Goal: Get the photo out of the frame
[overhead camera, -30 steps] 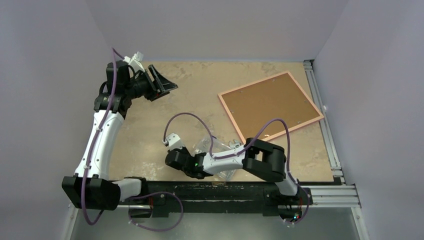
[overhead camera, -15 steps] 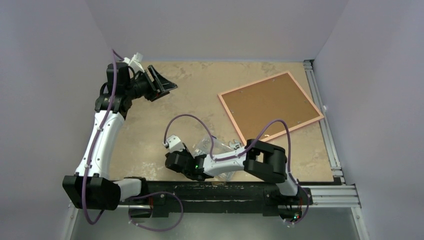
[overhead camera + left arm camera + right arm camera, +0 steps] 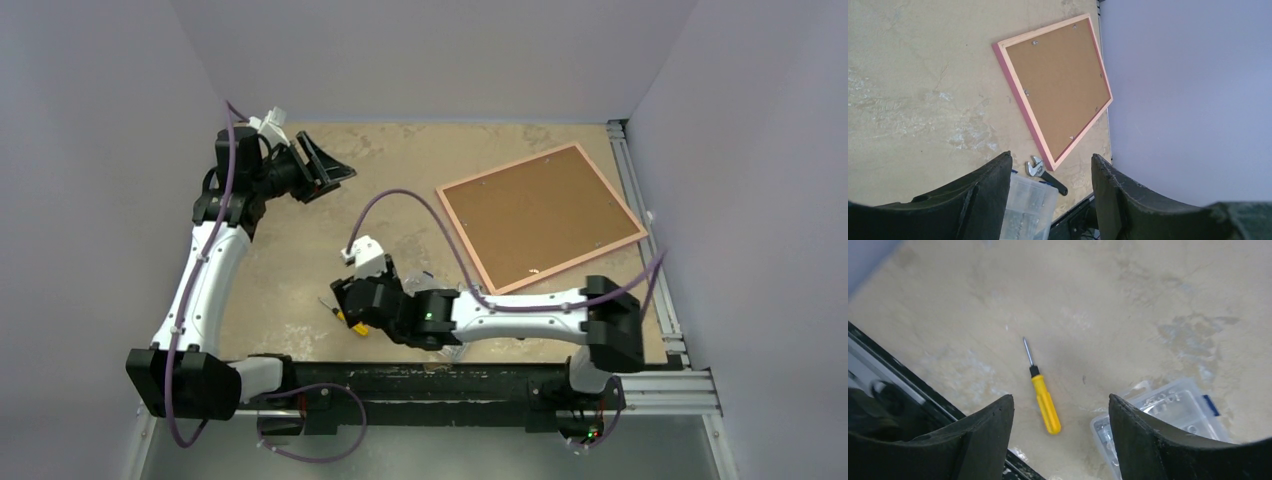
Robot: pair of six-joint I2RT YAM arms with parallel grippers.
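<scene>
The left arm reaches high over the tabletop's [image 3: 410, 160] far left, its pincer [image 3: 335, 178] spread and empty. The right arm stretches low and leftward along the near edge, its pincer [image 3: 1059, 398] parted and empty above a yellow screwdriver [image 3: 1044, 401]. The pink frame [image 3: 540, 213] lies back-up at far right, well apart from both.

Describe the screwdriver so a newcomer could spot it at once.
On the table, near its front edge, sits a clear box of metal parts. The screwdriver lies flat beside it. Its yellow handle sets it apart from the grey-and-black wrench nearby.
</scene>
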